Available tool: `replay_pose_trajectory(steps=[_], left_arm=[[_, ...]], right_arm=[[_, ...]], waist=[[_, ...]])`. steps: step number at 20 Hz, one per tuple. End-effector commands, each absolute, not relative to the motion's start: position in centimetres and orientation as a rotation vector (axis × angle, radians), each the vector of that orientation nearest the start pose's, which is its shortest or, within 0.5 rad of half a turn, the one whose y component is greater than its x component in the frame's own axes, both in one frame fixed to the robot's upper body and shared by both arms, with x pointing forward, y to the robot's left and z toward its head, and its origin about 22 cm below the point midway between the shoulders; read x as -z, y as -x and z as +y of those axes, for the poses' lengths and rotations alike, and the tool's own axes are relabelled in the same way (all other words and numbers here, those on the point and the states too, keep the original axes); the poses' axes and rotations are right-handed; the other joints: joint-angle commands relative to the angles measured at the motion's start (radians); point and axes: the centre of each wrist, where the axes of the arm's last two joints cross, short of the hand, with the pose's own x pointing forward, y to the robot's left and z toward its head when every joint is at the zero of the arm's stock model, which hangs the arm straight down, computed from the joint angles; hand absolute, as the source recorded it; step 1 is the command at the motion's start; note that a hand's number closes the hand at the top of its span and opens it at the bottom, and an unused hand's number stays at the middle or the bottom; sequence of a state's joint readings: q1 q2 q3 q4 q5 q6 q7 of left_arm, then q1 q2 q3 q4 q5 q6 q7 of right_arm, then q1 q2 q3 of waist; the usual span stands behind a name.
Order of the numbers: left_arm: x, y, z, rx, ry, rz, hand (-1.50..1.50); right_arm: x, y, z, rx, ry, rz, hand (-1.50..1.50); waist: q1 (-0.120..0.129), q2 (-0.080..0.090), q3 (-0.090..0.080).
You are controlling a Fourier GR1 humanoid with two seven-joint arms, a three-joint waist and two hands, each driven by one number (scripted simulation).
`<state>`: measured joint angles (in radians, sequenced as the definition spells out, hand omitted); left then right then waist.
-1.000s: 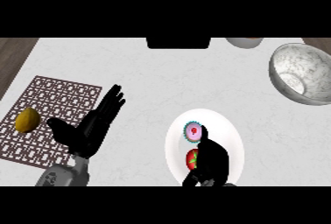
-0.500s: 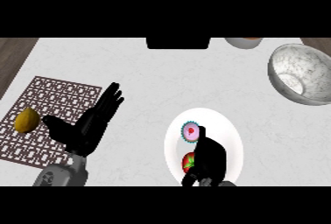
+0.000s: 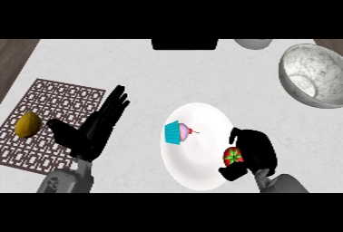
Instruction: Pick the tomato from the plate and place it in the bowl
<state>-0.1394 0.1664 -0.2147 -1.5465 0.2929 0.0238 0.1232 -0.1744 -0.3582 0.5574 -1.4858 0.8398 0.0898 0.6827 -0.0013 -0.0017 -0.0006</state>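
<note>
Head view: white marbled counter (image 3: 134,68)

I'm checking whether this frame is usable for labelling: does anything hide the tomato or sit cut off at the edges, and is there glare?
Head view: the right hand curls round the tomato, hiding part of it by the white plate's right rim; the metal bowl is cut off at the right edge; lighting is even, with soft reflections inside the bowl and no strong glare; the cupcake and lemon show unobstructed.

A speckled, metallic sheen was shown by the bowl (image 3: 313,75) at far right. The plate (image 3: 201,118) appeared smooth and glossy white; the counter (image 3: 134,68) looked like pale marbled stone.
</note>
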Motion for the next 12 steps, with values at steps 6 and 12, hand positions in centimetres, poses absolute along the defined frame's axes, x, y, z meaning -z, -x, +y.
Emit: replay_pose_trajectory(steps=[6,12], left_arm=[[-1.0,-26.1,20.3,0.140,0.264,-1.474,0.00],[-3.1,-26.7,21.8,0.110,0.252,-1.484,0.00]], right_arm=[[-7.5,-26.1,-22.3,-1.174,1.053,-1.065,1.50],[-13.9,-22.7,-22.7,-1.049,1.132,-1.248,1.50]], waist=[[-0.005,0.000,0.000],[-0.012,-0.004,0.000]])
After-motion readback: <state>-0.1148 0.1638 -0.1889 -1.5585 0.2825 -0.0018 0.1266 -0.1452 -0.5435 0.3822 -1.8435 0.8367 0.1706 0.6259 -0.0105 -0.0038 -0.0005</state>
